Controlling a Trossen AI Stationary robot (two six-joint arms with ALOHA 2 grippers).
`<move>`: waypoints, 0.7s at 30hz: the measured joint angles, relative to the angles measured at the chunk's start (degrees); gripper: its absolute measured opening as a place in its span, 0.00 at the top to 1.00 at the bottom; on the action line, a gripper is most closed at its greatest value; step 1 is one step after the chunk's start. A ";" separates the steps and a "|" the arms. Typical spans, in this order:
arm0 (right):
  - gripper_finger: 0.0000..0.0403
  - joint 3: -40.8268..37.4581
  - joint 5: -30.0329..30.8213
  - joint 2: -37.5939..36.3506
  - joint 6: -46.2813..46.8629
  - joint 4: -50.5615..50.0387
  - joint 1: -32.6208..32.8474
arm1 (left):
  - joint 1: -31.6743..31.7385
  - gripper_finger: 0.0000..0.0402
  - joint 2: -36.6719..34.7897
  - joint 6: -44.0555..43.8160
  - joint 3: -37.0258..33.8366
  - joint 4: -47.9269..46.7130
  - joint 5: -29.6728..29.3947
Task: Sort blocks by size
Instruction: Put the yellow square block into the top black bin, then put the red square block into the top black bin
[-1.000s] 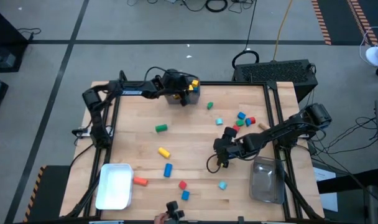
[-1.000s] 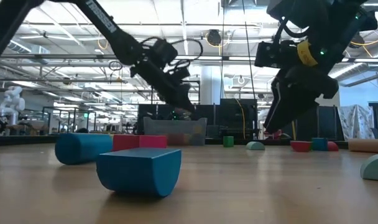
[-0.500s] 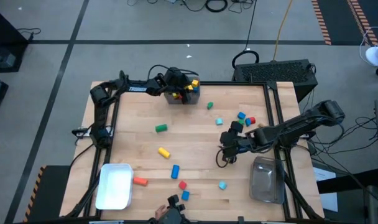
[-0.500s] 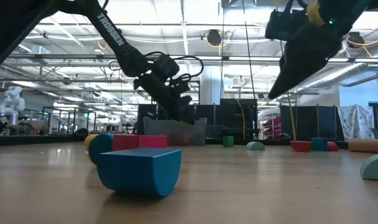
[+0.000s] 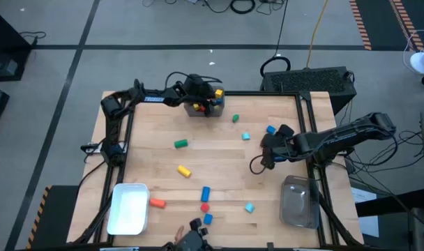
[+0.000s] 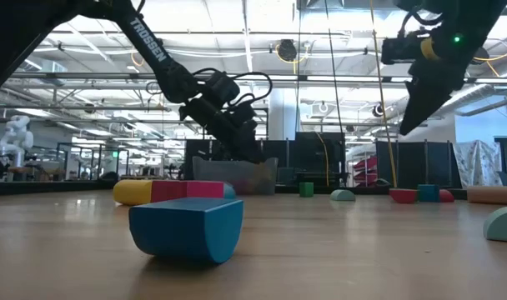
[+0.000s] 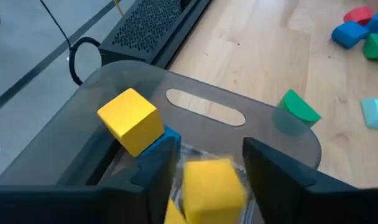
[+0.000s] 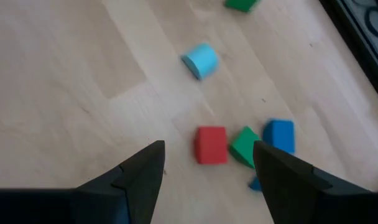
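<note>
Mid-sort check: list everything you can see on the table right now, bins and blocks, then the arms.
grey bin: one, far edge, holding yellow, red and blue blocks
white bin: one, near-left corner
clear bin: one, near-right corner
cluster by the right arm: red block, green block, blue block
other loose blocks: two green, two cyan, two blue, one yellow, one red, one orange, spread across the middle and near edge
left gripper: over the grey bin, fingers apart around a yellow block
right gripper: above the cluster, fingers open, empty
</note>
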 joint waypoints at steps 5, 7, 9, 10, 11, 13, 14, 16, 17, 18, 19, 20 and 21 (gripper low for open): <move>0.43 0.00 0.04 -0.08 1.75 -5.03 -2.67 | 0.74 0.40 -0.09 -2.43 0.00 -0.52 -0.98; 0.43 0.00 0.01 -0.08 2.58 -6.67 -3.82 | 0.78 0.39 -0.09 -2.90 0.00 -0.69 -1.98; 0.43 0.00 0.01 -0.06 3.04 -8.83 -4.99 | 0.73 0.38 -0.09 -2.64 0.00 -0.76 -2.33; 0.43 0.00 -0.01 -0.06 3.07 -9.72 -5.49 | 0.71 0.38 -0.09 -2.47 0.00 -0.83 -2.39; 0.43 0.00 -0.05 -0.06 3.08 -10.52 -5.92 | 0.60 0.38 -0.09 -2.47 0.00 -0.94 -2.40; 0.43 0.00 -0.17 -0.06 3.08 -11.52 -6.76 | 0.23 0.38 -0.29 -2.46 0.00 -1.97 -2.44; 0.43 0.00 -0.17 -0.06 3.08 -11.60 -7.10 | 0.16 0.38 -0.62 -2.48 0.00 -3.36 -2.40; 0.43 0.00 -0.31 -0.06 3.08 -11.65 -7.62 | -0.18 0.38 -1.81 -2.48 -0.02 -5.54 -2.01; 0.43 0.00 -0.46 -0.06 3.08 -11.42 -7.84 | -0.20 0.38 -2.68 -2.47 -0.02 -7.29 -1.78; 0.43 0.00 -0.55 -0.06 2.93 -10.92 -7.99 | -0.48 0.38 -3.61 -2.35 -0.02 -8.76 -1.71; 0.43 0.00 -0.55 -0.06 2.38 -9.90 -8.18 | -0.57 0.38 -4.67 -1.96 0.00 -10.35 -1.68; 0.43 0.00 -0.58 -0.06 1.60 -8.30 -8.20 | -0.68 0.38 -5.86 -1.26 0.00 -12.51 -1.67; 0.43 0.00 -0.65 -0.06 0.69 -6.65 -8.20 | -0.92 0.38 -6.93 -0.57 0.00 -14.40 -1.65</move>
